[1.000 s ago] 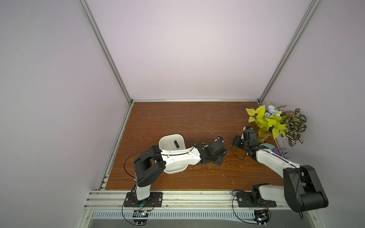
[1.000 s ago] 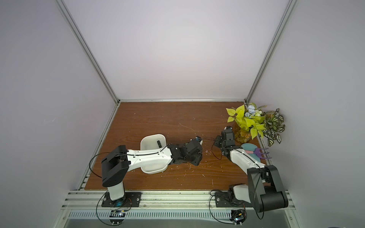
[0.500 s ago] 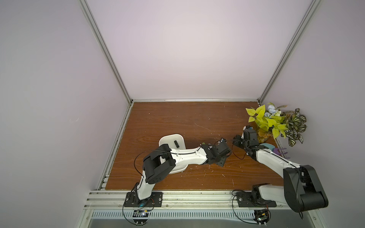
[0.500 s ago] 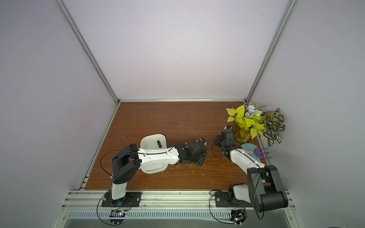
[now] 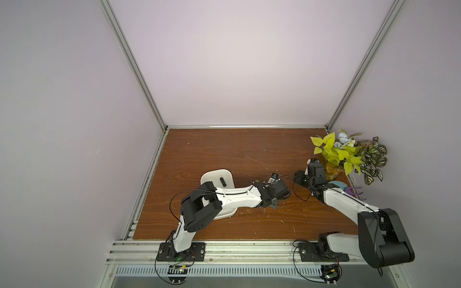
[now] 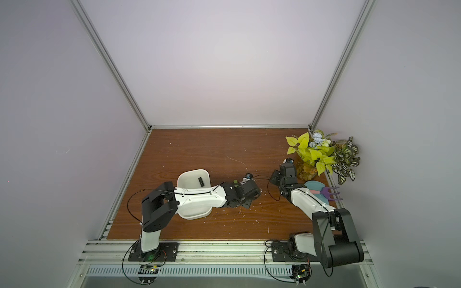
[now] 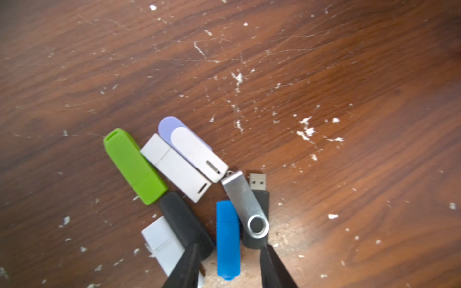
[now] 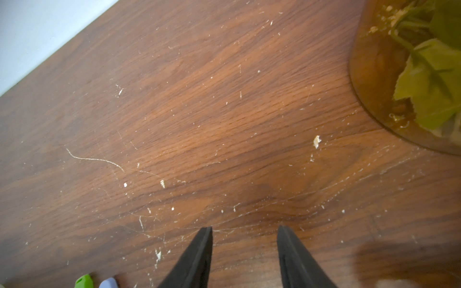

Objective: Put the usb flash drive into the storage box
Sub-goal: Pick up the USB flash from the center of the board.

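Observation:
Several usb flash drives lie in a tight pile on the wooden table. In the left wrist view my left gripper [image 7: 230,245] is open and straddles the blue usb flash drive [image 7: 227,232], with a gap on each side. A black drive [image 7: 183,219] and a silver swivel drive [image 7: 245,199] flank it; green [image 7: 133,164] and white [image 7: 174,169] ones lie beyond. The white storage box [image 5: 214,172] [image 6: 192,172] sits left of the pile under my left forearm, with one black drive [image 5: 223,181] inside. My right gripper [image 8: 245,227] is open over bare wood, right of the pile.
A potted plant [image 5: 344,154] in an amber pot [image 8: 374,74] stands at the right edge close to my right gripper. A teal dish with purple and pink items [image 5: 349,190] lies beside the right arm. Walls enclose the table on three sides.
My left arm's elbow has swung right and the forearm now lies across the storage box. The left jaws have narrowed around the blue drive. The right arm has not moved.

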`<state>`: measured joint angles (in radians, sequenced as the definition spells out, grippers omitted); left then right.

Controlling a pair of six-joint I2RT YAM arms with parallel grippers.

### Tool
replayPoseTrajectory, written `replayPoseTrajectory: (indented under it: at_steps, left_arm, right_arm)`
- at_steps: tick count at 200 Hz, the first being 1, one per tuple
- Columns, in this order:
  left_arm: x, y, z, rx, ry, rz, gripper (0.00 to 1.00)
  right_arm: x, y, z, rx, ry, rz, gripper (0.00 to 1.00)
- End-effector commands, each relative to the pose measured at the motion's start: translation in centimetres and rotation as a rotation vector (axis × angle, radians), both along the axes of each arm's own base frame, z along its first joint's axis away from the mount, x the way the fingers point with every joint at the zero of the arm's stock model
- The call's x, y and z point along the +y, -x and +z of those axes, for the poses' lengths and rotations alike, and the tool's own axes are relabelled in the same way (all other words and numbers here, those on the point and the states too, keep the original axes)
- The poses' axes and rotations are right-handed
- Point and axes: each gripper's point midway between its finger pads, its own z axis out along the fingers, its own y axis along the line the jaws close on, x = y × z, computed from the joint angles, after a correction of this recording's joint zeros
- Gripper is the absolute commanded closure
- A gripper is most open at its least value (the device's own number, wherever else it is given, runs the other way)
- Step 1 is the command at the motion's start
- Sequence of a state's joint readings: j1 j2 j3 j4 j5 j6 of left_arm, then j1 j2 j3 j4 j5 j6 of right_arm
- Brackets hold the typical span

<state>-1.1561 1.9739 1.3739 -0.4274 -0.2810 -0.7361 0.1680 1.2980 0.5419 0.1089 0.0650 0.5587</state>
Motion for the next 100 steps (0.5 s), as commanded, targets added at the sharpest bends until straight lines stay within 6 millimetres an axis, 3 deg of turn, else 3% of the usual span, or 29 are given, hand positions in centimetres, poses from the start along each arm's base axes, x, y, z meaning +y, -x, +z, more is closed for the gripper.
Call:
replayPoseTrajectory:
  at_steps: [1,100]
  left_arm:
    - [1.7,-0.7,-0.9,-0.004,-0.057,0.064,0.63]
    - [3.5,-1.5,-3.5,0.02,-0.113,0.108,0.68]
  right_arm:
    - [0.3,-0.2,-0.1,-0.007,-0.021,0.012,0.52]
    - [0.8,-0.3,-0.3,0.005,-0.028,0.038,0.52]
